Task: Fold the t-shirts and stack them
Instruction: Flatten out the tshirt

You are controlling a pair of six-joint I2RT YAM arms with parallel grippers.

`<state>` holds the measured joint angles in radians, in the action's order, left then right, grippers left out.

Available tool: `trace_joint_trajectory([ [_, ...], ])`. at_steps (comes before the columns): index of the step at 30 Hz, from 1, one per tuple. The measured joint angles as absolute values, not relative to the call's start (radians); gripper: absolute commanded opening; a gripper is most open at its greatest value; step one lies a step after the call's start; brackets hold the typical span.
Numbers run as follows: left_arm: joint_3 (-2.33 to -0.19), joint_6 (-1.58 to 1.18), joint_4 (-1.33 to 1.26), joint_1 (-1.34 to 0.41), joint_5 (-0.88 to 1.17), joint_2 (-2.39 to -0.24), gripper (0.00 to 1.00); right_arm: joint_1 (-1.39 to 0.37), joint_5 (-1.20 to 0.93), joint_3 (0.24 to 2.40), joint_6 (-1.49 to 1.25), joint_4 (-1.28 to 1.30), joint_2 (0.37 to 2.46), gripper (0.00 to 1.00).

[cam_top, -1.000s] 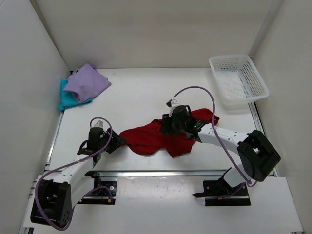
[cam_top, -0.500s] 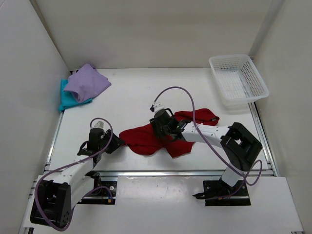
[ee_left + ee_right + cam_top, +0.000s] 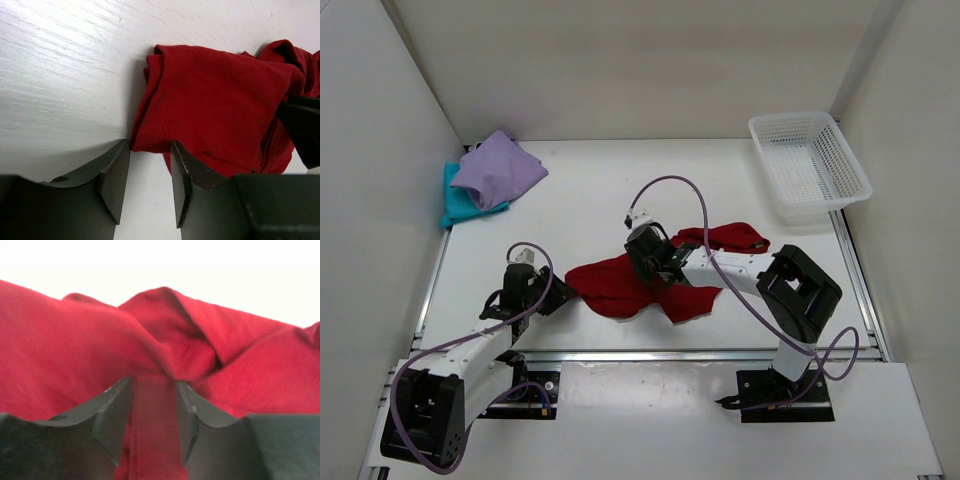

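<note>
Red shirt [image 3: 615,285]: crumpled mid-table, well apart from the purple shirt [image 3: 495,168] lying on the teal shirt [image 3: 455,208].
Left gripper [image 3: 150,148]: jaws apart, straddling the corner hem (not yet pinched).
Right gripper [image 3: 154,385]: a bunched fold fills its gap; gripped or not, cannot tell.
Do well: pinch the hem only, then spread the cloth flat before folding.

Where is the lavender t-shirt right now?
In the top view, the lavender t-shirt lies at the far left corner of the table, on top of the teal t-shirt, well away from the dark red t-shirt.
</note>
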<state>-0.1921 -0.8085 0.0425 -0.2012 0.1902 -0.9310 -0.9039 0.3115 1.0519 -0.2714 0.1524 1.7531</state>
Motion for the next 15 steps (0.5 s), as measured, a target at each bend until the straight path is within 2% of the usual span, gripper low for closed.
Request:
trace_joint_trajectory([
  [4, -0.189, -0.809, 0.037, -0.202, 0.190, -0.930, 0.49, -0.903, 0.313, 1.104, -0.270, 0.152, 1.780, 0.39],
  [8, -0.189, -0.809, 0.036, -0.202, 0.190, -0.930, 0.49, -0.902, 0.318, 1.115, -0.268, 0.152, 1.801, 0.32],
  [15, -0.186, -0.809, 0.030, -0.205, 0.190, -0.931, 0.49, -0.905, 0.334, 1.115, -0.265, 0.174, 1.818, 0.37],
])
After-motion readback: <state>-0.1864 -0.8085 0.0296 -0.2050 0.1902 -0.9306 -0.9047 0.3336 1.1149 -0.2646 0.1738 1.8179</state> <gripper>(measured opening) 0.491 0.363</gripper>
